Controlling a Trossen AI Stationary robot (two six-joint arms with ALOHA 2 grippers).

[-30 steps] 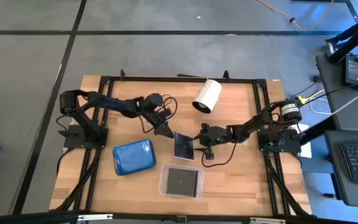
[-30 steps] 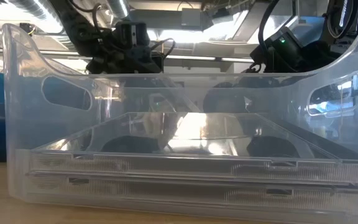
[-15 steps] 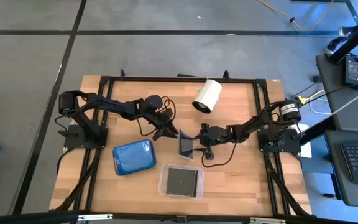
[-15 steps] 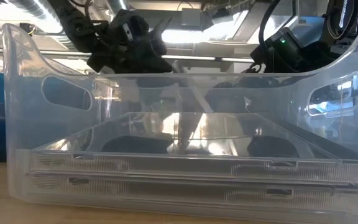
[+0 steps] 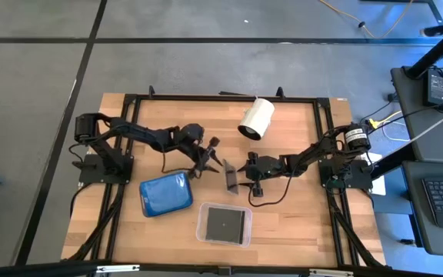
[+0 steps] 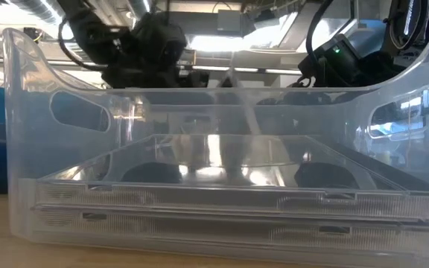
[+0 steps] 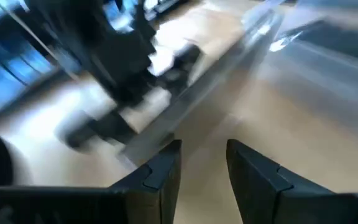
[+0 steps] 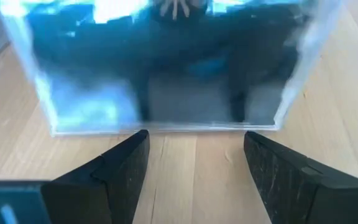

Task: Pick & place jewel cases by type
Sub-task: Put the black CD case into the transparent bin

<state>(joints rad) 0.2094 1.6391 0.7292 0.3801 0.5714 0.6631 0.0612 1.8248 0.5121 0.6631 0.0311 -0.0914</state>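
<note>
A dark, translucent jewel case point(image 5: 229, 175) stands on edge near the table's middle, its lower edge on the wood. My left gripper point(image 5: 211, 157) is just to its left, fingers a narrow gap apart point(image 7: 202, 163). In the left wrist view the case point(image 7: 210, 68) runs as a slanted strip past them. My right gripper point(image 5: 241, 174) is open on the case's right. In the right wrist view its fingers point(image 8: 194, 149) stand wide apart in front of the case's flat face point(image 8: 166, 68). Through the clear tray in the low view, the case point(image 6: 242, 100) shows slanted. My left gripper has one fingertip point(image 7: 166, 155) beside the case's edge near a corner point(image 7: 138, 146); I cannot tell whether it touches. My right gripper comes level from the table's right, its fingertips point(image 8: 138, 140) at the foot of the case's lower edge point(image 8: 166, 129); I cannot tell whether they touch.
A rounded tray that shows blue point(image 5: 165, 194) lies near-left of the case. A clear tray point(image 5: 203, 231) holding a dark case point(image 5: 224, 223) sits near the front edge and fills the low view point(image 6: 51, 149). A white cylinder point(image 5: 256, 117) lies toward the far edge.
The jewel case has tipped up from a slant to standing on edge. My left gripper has moved toward the table's right, following the case's rising left side. The right gripper has kept still.
</note>
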